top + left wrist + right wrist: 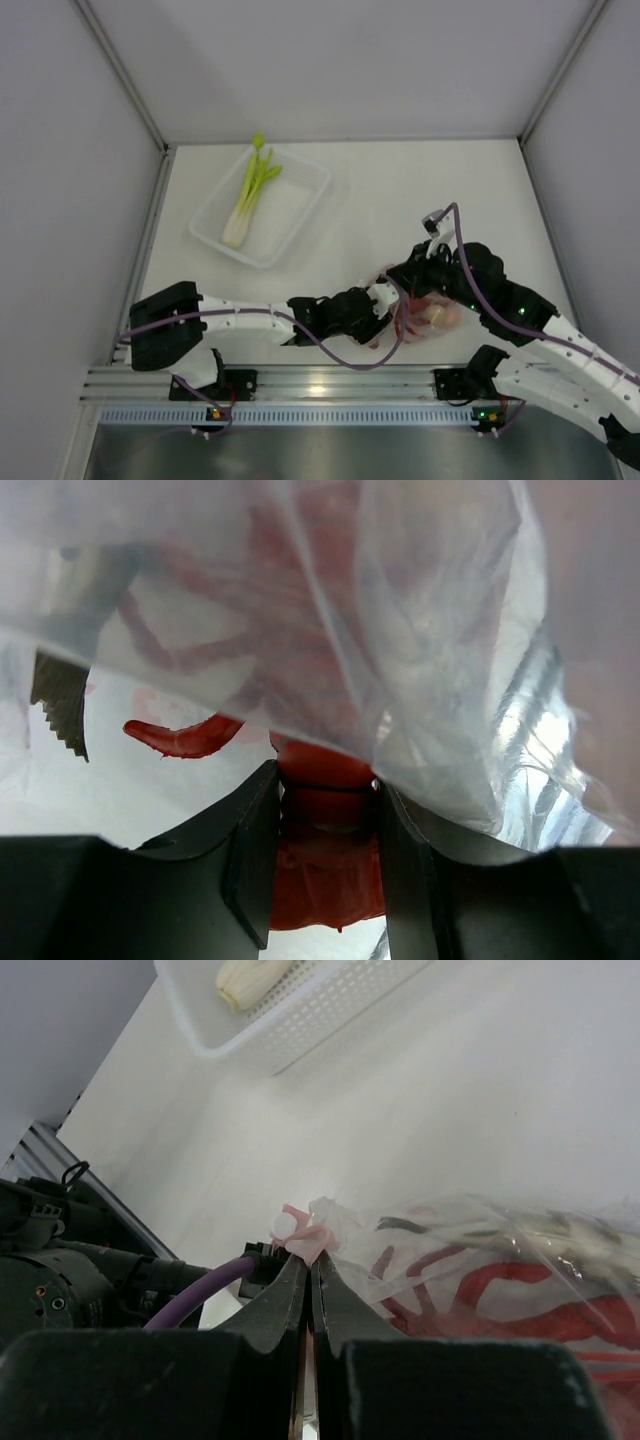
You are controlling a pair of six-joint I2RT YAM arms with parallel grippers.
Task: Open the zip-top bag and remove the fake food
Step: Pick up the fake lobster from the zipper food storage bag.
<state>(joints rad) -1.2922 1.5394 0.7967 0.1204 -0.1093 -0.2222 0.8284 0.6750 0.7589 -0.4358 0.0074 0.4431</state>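
**Two arms at work on a bag of toy food.** The left gripper [325, 785] is clamped on the red lobster [322, 880]. Its black fingers [250, 840] press on either side of the toy's body, and the clear film of the zip-top bag [420, 630] drapes over the front of the left wrist view. The right gripper [310, 1260] is pinched tight on the bag's pink zip edge, its jaws meeting with no gap we can see.

From above, we see both grippers meet at the bag near the front of the table [400, 190], just ahead of the metal rail [330, 385]. A purple cable [350, 363] loops just beside the bag. A pinkish round piece [442, 314] shows through the plastic.

Open white tabletop runs from the bag to the back wall [350, 60]. At the far left, well apart, sits the clear tray [295, 215] holding the leek [250, 190], whose green tips reach past the tray's far rim.

We cannot tell whether a layer of film lies between the left fingers and the lobster. A serrated grey edge [60, 705] at the left of that wrist view may be a finger pad or another toy, because the plastic blurs it. The rest of the lobster is a red smear behind creased film. In the overhead view the right arm covers the bag's far side.
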